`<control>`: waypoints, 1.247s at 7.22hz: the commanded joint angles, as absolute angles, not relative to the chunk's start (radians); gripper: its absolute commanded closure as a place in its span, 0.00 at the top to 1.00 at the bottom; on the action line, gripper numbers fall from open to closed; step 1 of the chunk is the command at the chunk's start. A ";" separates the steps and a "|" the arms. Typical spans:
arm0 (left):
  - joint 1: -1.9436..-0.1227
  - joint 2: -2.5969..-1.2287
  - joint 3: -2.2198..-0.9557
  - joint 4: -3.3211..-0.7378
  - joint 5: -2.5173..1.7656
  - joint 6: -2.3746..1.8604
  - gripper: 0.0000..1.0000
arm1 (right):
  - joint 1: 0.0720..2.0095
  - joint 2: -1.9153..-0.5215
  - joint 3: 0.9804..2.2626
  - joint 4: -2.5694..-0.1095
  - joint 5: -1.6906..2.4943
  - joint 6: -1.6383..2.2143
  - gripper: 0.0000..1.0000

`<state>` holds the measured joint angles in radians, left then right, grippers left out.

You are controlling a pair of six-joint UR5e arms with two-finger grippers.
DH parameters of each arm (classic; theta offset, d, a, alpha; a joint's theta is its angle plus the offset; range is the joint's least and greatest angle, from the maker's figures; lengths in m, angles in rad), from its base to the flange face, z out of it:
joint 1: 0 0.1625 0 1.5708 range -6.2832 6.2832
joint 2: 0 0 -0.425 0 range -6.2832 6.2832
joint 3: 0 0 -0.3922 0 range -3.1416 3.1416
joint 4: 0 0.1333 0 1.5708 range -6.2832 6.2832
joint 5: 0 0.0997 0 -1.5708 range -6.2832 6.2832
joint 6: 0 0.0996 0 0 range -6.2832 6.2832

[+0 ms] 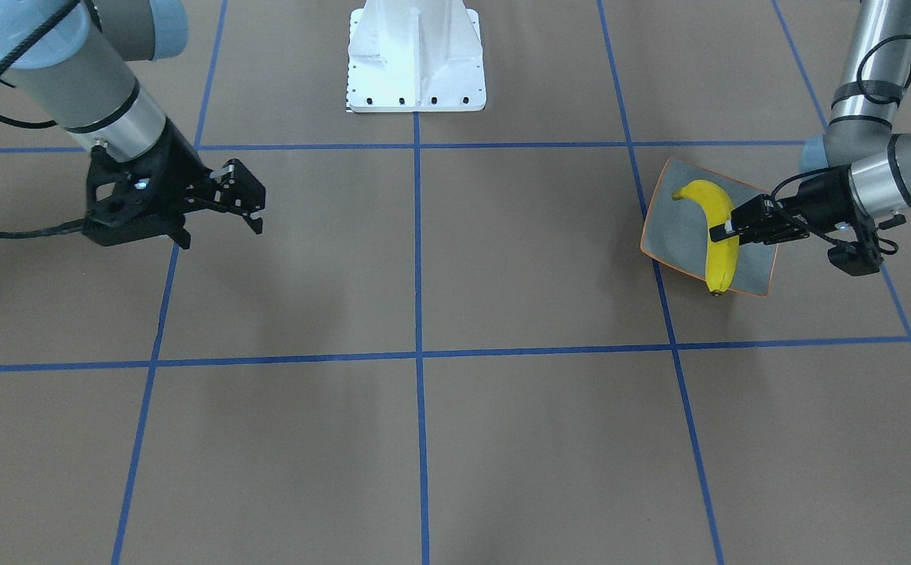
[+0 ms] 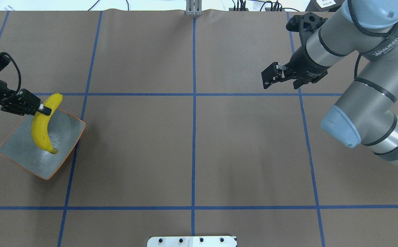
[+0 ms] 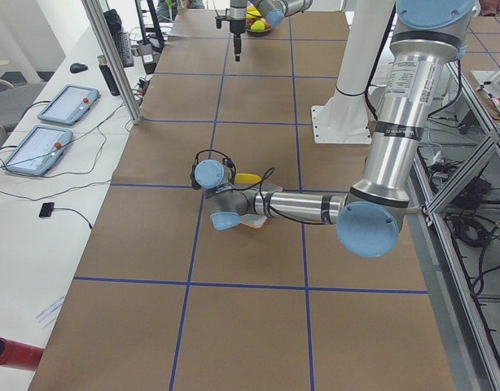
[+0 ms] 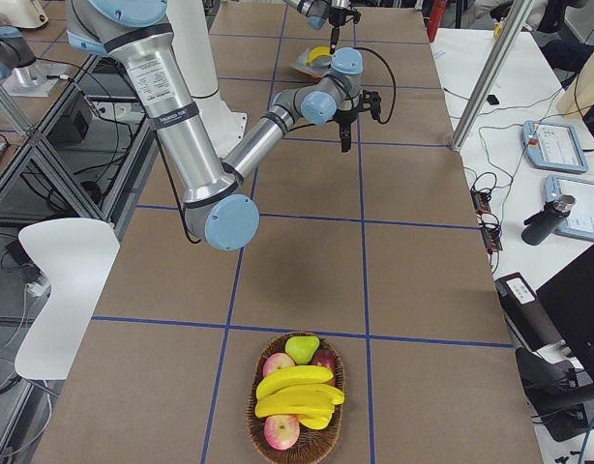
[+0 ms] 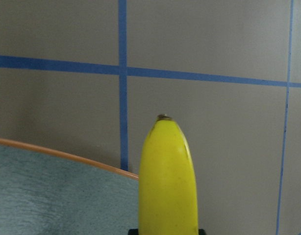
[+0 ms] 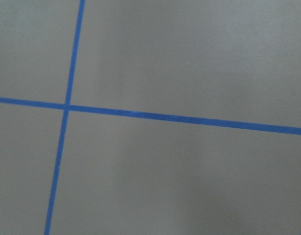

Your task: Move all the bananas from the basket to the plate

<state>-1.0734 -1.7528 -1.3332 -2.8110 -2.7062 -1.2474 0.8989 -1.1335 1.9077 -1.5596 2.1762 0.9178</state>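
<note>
We note tbl [image 2: 192, 144]: brown paper cover, blue tape grid [image 2: 194, 137]. Directly on it: plate [image 2: 20, 151] at left edge of overhead view; white arm base [image 1: 416, 59] top ctr of front view; basket [image 4: 252, 411] bottom ctr of right-side view.

One banana [image 2: 42, 128], bright yellow and curved with dark tips, was held above the plate [image 2: 20, 147]. One end was over the plate and the other poked out past the rim, and the left gripper [image 2: 44, 110] pinched it between its fingers. The plate, squarish and speckled grey-blue with a thin orange rim, sat flat on the table [image 2: 192, 144] at the robot's left. Three more bananas [image 4: 299, 394] lay stacked in the oval woven basket [image 4: 252, 411] at the table's right end.
</note>
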 commanded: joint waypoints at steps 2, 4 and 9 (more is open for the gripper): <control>-1.071 -1.729 -1.325 -2.818 -2.709 -1.246 0.00 | 0.934 -1.161 1.901 -1.560 2.163 0.922 1.00; -1.071 -1.717 -1.325 -2.827 -2.709 -1.246 0.02 | 0.936 -1.163 1.899 -1.560 2.163 0.922 1.00; -1.072 -1.689 -1.322 -2.841 -2.698 -1.243 1.00 | 0.940 -1.186 1.894 -1.560 2.142 0.919 1.00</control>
